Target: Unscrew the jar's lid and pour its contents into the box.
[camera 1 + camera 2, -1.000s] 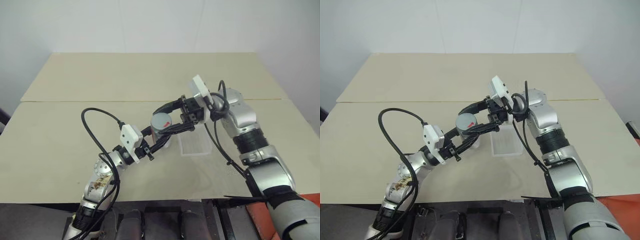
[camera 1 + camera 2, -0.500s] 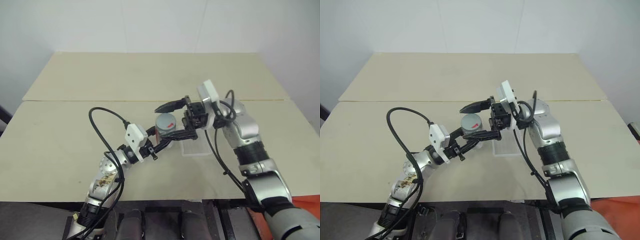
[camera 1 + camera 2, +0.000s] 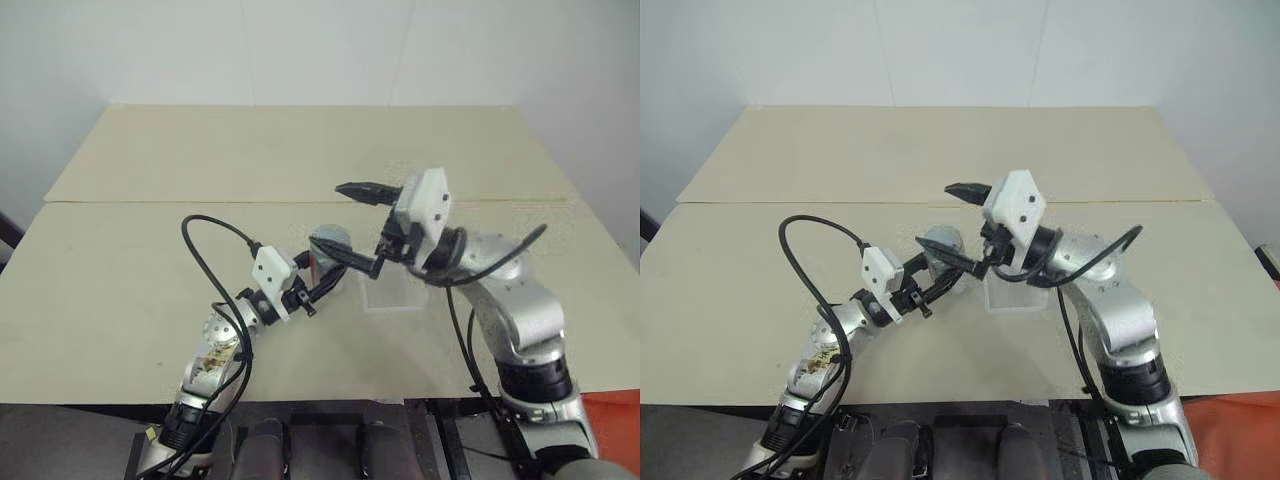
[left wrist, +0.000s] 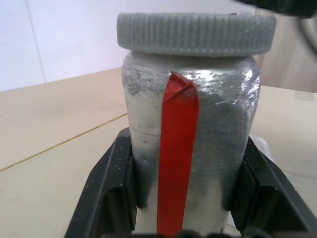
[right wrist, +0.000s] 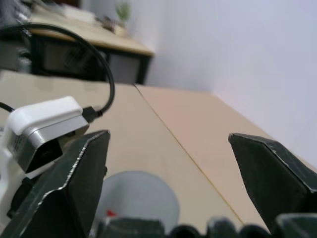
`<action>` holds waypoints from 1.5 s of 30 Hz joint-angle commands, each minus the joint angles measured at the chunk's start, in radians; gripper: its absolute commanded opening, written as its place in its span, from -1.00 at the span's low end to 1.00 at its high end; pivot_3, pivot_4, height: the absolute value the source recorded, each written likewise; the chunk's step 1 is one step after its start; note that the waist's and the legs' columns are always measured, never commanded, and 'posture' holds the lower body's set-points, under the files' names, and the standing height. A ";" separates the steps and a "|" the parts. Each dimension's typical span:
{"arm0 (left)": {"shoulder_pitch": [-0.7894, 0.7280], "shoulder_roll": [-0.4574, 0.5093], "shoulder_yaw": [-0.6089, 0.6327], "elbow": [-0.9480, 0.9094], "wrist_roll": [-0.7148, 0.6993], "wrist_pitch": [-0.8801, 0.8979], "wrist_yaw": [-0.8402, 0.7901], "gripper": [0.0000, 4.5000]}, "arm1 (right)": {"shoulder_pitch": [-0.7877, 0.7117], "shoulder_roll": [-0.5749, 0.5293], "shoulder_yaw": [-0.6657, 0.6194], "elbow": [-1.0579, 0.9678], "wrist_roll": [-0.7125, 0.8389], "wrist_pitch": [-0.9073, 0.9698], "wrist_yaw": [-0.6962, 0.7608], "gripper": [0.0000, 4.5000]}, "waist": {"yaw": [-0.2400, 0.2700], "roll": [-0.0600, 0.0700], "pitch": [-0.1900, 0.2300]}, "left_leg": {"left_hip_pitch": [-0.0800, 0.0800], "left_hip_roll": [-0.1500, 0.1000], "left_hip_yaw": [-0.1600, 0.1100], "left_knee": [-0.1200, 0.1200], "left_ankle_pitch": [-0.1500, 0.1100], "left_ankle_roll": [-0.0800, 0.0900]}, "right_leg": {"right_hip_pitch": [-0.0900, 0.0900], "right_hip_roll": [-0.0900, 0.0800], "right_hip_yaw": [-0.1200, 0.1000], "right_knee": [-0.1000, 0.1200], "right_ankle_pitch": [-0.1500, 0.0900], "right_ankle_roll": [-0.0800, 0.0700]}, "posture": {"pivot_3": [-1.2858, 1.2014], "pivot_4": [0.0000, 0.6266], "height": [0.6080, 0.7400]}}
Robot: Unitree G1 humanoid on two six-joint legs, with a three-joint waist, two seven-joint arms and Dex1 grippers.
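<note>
Jar (image 4: pixel 190 148) (lid (image 4: pixel 195 32) on) clamped in left jaws (image 3: pixel 322 275) | right jaws (image 3: pixel 365 225) agape, seemingly above lid

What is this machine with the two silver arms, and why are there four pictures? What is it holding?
It is a robot with two arms, and each arm ends in a pincer with two black fingers. Two pictures come from cameras in its head, looking down at a pale table. The other two come from small cameras on its wrists, so you see right along the fingers.

The left pincer is squeezing a silver jar with a red stripe. The grey lid is on top of the jar. The right pincer is wide open above the lid, holding nothing. Beside the jar, a small clear box lies on the table, mostly behind the right arm.
</note>
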 commanded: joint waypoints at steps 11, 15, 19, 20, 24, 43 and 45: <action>0.006 -0.011 0.016 -0.029 0.029 -0.036 0.051 -0.13 | 0.092 0.122 0.096 -0.161 -0.107 0.191 -0.332 0.98 | -0.003 0.000 0.000 | 0.000 0.000 0.000 0.000 0.000 0.000 | 0.000 0.000 0.000 0.000 0.000 0.000 | 0.03 -0.52 1.00; 0.005 -0.011 0.019 -0.028 0.031 -0.037 0.055 -0.13 | 0.098 0.160 0.109 -0.150 -0.125 0.191 -0.373 0.98 | -0.004 0.000 0.000 | 0.000 0.000 0.000 0.000 0.000 0.000 | 0.000 0.000 0.000 0.000 0.000 0.000 | 0.03 -0.52 1.00; 0.006 -0.013 0.017 -0.028 0.032 -0.036 0.059 -0.13 | 0.100 0.186 0.101 -0.149 -0.116 0.208 -0.391 0.98 | -0.005 0.000 0.000 | 0.000 0.000 0.000 0.000 0.000 0.000 | 0.000 0.000 0.000 0.000 0.000 0.000 | 0.03 -0.52 1.00; 0.006 -0.014 0.017 -0.027 0.031 -0.036 0.059 -0.13 | 0.098 0.190 0.100 -0.148 -0.114 0.212 -0.394 0.98 | -0.005 0.000 0.000 | 0.000 0.000 0.000 0.000 0.000 0.000 | 0.000 0.000 0.000 0.000 0.000 0.000 | 0.03 -0.52 1.00; 0.005 -0.020 0.010 -0.022 0.034 -0.036 0.058 -0.13 | 0.097 0.191 0.105 -0.150 -0.110 0.226 -0.389 0.98 | -0.007 0.000 0.000 | 0.000 0.000 0.000 0.000 0.000 0.000 | 0.000 0.000 0.000 0.000 0.000 0.000 | 0.03 -0.52 1.00; 0.002 -0.003 0.000 -0.028 0.011 -0.027 0.008 -0.13 | 0.050 0.087 0.027 -0.037 0.035 0.096 -0.119 0.25 | -0.012 0.000 0.000 | 0.000 0.000 -0.001 0.000 0.000 0.000 | 0.000 0.001 0.000 -0.001 0.000 0.000 | 0.03 -0.52 1.00; -0.001 -0.002 0.000 -0.024 0.008 -0.029 0.002 -0.13 | 0.024 0.061 0.016 0.012 0.069 0.054 -0.035 0.25 | -0.013 0.000 0.000 | 0.000 0.000 -0.001 0.000 0.000 0.000 | 0.000 0.001 0.000 -0.001 0.000 0.000 | 0.03 -0.52 1.00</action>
